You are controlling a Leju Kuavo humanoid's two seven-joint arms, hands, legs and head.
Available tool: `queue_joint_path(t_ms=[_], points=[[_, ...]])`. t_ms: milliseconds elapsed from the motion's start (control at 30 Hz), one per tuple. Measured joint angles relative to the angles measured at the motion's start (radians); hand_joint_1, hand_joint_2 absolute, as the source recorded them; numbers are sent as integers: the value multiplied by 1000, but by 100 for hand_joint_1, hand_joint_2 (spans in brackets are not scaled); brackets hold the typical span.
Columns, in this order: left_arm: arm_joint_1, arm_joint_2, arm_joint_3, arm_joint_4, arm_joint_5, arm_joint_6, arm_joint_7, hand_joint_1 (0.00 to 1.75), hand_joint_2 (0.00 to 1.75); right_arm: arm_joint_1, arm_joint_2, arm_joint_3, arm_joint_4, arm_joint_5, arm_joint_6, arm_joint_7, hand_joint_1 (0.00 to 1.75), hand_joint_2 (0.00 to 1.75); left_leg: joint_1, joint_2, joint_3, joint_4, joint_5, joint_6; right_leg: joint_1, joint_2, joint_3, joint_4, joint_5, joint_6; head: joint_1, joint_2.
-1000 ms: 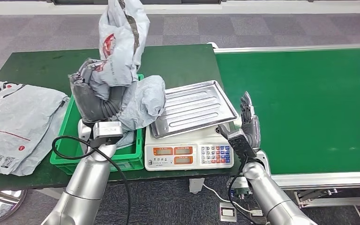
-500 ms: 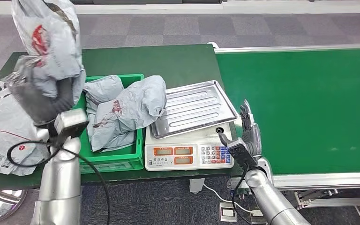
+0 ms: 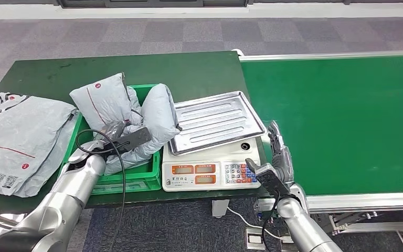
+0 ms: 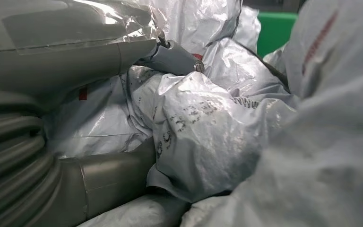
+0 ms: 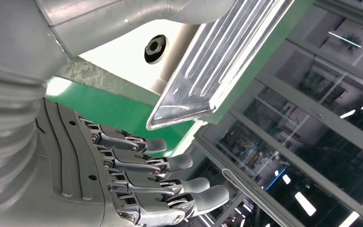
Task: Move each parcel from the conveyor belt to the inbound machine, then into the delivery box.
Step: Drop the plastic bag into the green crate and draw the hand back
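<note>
Far left of the head view: flat grey mailer bags (image 3: 18,139) spread on the dark green table (image 3: 189,68). Left of centre: a green delivery box (image 3: 131,176) heaped with grey parcels, one parcel (image 3: 102,100) with a red logo standing tilted at the back left of the pile, another parcel (image 3: 155,123) bulging over the box's right rim toward the scale. Lower left: left hand (image 3: 116,137) lying on the pile in the box, crumpled grey plastic pinched between thumb and fingers (image 4: 172,56) in the wrist view. Centre: inbound machine (image 3: 212,168), a white scale with keypad, topped by a bare ribbed steel tray (image 3: 215,121) set askew. Just right of the scale's lower right corner: right hand (image 3: 277,155), fingers (image 5: 170,163) straight and apart, holding nothing, beside the tray's edge. Right half of the frame: green conveyor belt (image 3: 341,121) with a pale metal frame, grey carpet tiles beyond.
</note>
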Motion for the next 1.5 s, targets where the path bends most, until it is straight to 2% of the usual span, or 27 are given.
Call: queue_joint_path(t_ms=[133, 233, 267, 333, 367, 500, 667, 767, 867, 1000, 1100, 1200, 1267, 1333, 1400, 1467, 1500], points=[[-23, 10, -19, 43, -3, -23, 12, 175, 175, -1, 0, -1, 0, 9, 4, 0, 0, 175, 0, 0, 5, 0, 0, 0, 0, 0, 5, 0, 0, 0, 0, 0], [-32, 16, -29, 56, -4, -33, 19, 44, 175, -4, 0, -2, 1, 13, 8, 0, 0, 175, 0, 0, 7, 0, 0, -1, 0, 0, 8, 0, 0, 0, 0, 0], [-34, 17, -32, 58, -3, -34, 22, 0, 131, -6, 0, -2, 1, 16, 11, 0, 0, 175, 0, 0, 8, 0, 0, -1, 0, 0, 8, 0, 0, 0, 0, 0], [-33, 18, -33, 59, 14, -2, 19, 0, 44, -7, 0, -6, 2, 21, 17, 0, 0, 175, 0, 0, 9, 0, 0, -1, 0, 0, 9, 0, 0, 0, 0, 0], [-27, 19, -32, 56, 37, 43, 5, 0, 0, -6, 0, -10, 2, 23, 18, 0, 0, 175, 0, 0, 10, 0, 0, -1, 0, 0, 9, 0, 0, 0, 0, 0], [23, 8, 4, 2, 225, 296, -153, 0, 0, 7, 0, -22, -3, 25, 21, 0, 0, 175, 0, 0, 7, 0, 1, -1, 1, 0, 6, 0, 1, -1, 0, 0], [83, -25, 72, -131, 445, 539, -387, 0, 0, 15, 1, -25, -9, 24, 18, -1, 0, 175, 0, -1, 4, 0, 1, -1, 0, 0, 4, 0, 1, -1, 0, 0], [116, -50, 78, -206, 503, 641, -457, 0, 0, 14, 2, -25, -10, 24, 17, -1, 0, 175, 0, -1, 2, 0, 1, -1, 0, 0, 2, 0, 1, -1, 0, 0], [148, -74, 84, -280, 545, 692, -507, 0, 0, 14, 2, -25, -9, 23, 14, -1, 0, 175, 0, -1, 1, 0, 0, -1, 0, 0, 0, 0, 1, -1, 0, 0], [220, -131, 141, -457, 526, 703, -588, 0, 0, 13, 2, -25, -9, 20, 8, -1, 0, 175, 0, 0, -1, 0, 0, -1, 0, 1, -1, 0, 1, -1, 0, 0], [281, -173, 182, -626, 550, 703, -599, 0, 0, 14, 2, -25, -9, 9, 0, -1, 0, 175, 0, 0, -2, 0, -1, 0, 0, 1, -3, 0, 1, -1, 0, 0], [319, -189, 186, -757, 701, 689, -602, 0, 0, 13, 2, -25, -9, 1, -1, -1, 0, 175, 0, 1, -2, 0, -2, 0, 0, 1, -4, 0, 1, -1, 0, 0], [331, -165, 124, -782, 923, 585, -601, 0, 0, 3, 2, -25, -9, -5, 12, -1, 0, 175, 0, 0, -3, 0, -2, 0, 1, 0, -5, 0, 0, -1, 0, 0], [337, -129, 10, -769, 1089, 374, -600, 0, 0, -15, 2, -25, -8, -11, 30, -1, 0, 175, 1, -1, -4, 0, -1, 0, 1, -1, -5, 0, 0, -1, 0, 0], [347, -102, -89, -753, 1140, 195, -601, 0, 87, -33, 3, -25, -7, -13, 43, -1, 0, 175, 1, -2, -5, 0, 0, 0, 1, -2, -5, 0, 1, -1, 0, 0], [359, -89, -149, -739, 1158, 110, -601, 0, 175, -45, 5, -25, -5, -14, 50, -1, 0, 175, 0, 0, -5, 0, 0, 0, 0, 0, -5, 0, 1, 0, 0, 0], [364, -86, -168, -728, 1168, 74, -601, 0, 175, -47, 6, -25, -5, -16, 55, -1, 0, 175, 0, 1, -5, 0, 0, 0, 0, 1, -5, 0, 2, 0, 0, 0]])
